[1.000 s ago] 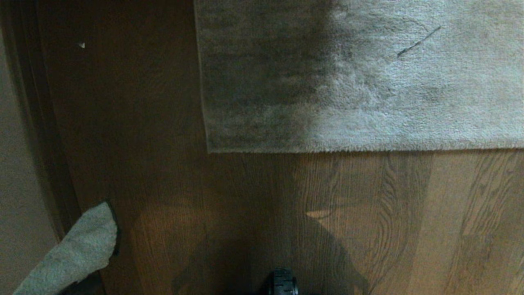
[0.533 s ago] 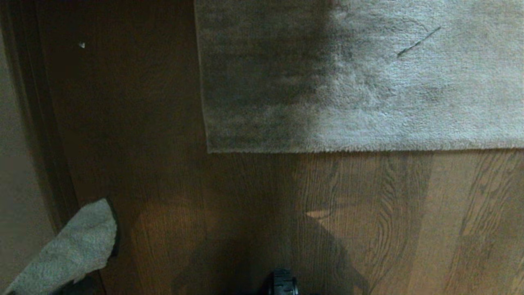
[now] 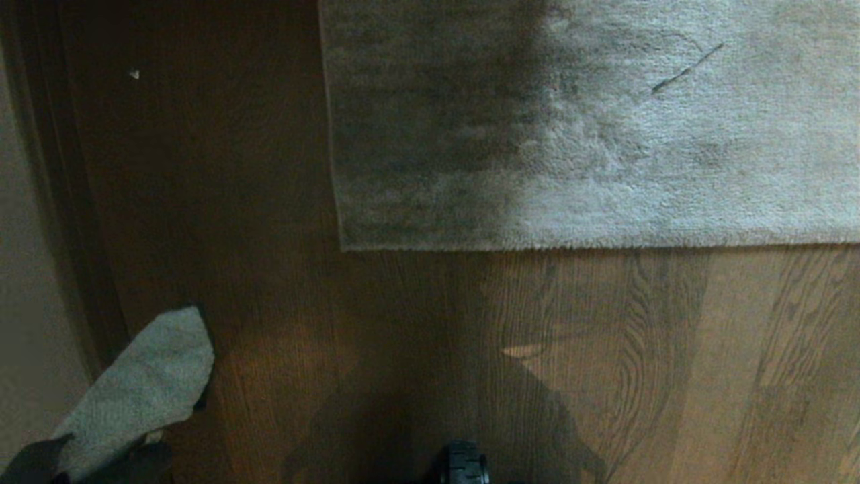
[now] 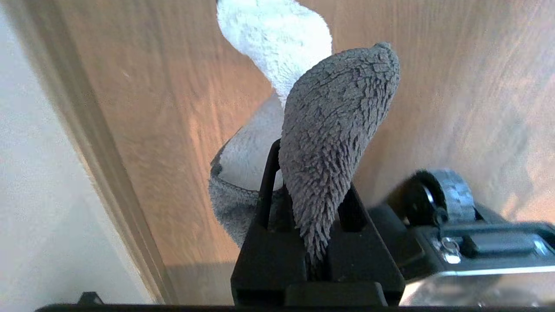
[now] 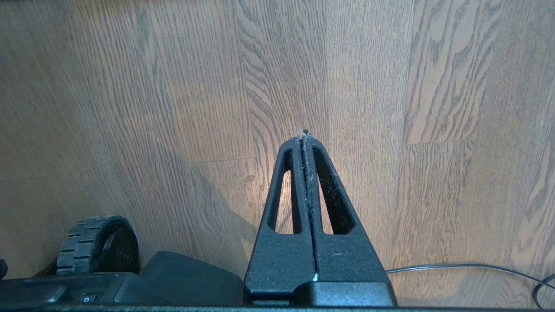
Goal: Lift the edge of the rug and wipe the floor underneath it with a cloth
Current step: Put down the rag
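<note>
The pale plush rug fills the upper part of the head view. The rug edge (image 3: 591, 246) runs straight across and ends in a corner (image 3: 342, 247) lying flat on the brown plank floor (image 3: 376, 336). At the lower left, the grey terry cloth (image 3: 144, 386) hangs above the floor, well short of the rug. My left gripper (image 4: 310, 173) is shut on the cloth (image 4: 338, 112), which sticks out past its fingers and folds over. My right gripper (image 5: 305, 138) is shut and empty over bare floor (image 5: 173, 86), out of the head view.
A pale wall with a dark baseboard (image 3: 74, 269) runs along the left, close beside the cloth. The robot's base wheel (image 3: 463, 464) shows at the bottom. A thin cable (image 5: 468, 265) lies on the floor near the right gripper. A white speck (image 3: 134, 74) sits far left.
The cloth has moved forward and slightly right in the head view, and the dark body of the left gripper now shows beneath it. Rug and right gripper are unchanged.
</note>
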{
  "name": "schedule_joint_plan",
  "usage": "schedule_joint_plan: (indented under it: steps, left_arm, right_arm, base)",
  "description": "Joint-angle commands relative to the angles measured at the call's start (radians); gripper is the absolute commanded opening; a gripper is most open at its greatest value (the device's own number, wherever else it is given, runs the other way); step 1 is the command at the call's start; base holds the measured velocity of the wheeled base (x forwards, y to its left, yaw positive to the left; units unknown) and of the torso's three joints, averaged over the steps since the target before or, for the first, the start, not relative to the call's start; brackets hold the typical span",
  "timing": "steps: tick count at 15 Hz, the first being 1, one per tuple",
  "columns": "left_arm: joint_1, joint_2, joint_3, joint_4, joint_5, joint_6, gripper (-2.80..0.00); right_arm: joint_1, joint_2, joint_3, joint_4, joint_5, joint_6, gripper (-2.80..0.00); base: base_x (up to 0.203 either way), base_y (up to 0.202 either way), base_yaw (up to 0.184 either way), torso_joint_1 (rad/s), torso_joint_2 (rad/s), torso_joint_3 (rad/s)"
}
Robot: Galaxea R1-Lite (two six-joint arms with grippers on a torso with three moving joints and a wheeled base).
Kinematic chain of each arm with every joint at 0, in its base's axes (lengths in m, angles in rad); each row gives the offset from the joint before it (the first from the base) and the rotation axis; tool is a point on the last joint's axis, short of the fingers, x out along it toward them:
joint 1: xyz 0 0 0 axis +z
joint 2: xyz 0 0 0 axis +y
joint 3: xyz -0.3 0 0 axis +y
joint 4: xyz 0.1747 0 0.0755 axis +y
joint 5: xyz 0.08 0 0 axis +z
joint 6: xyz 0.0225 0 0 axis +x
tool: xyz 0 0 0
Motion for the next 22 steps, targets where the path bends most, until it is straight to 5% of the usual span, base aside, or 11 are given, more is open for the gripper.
schedule_joint_plan:
  steps: [1,7,16,22]
  left_arm:
    - [-0.006,0.076,0.004,-0.009,-0.001,-0.001,-2.8]
    - [-0.005,0.253,0.007,-0.073,0.0,-0.019,-2.8]
    - [-0.004,0.825,0.006,-0.66,-0.022,-0.042,-2.8]
    - [-0.004,1.045,0.001,-0.908,-0.031,-0.04,-2.8]
  right_arm:
    - [0.0,0.0,0.0,0.0,0.0,0.001,-2.8]
    - [0.0,0.0,0.0,0.0,0.0,0.001,-2.8]
    - [0.0,0.002,0.0,0.0,0.0,0.001,-2.8]
    - [0.0,0.001,0.0,0.0,0.0,0.001,-2.8]
  base:
    - [0.0,0.0,0.0,0.0,0.0,0.0]
    - [0.0,0.0,0.0,0.0,0.0,0.0]
    - [0.0,0.0,0.0,0.0,0.0,0.0]
    - [0.0,0.0,0.0,0.0,0.0,0.0]
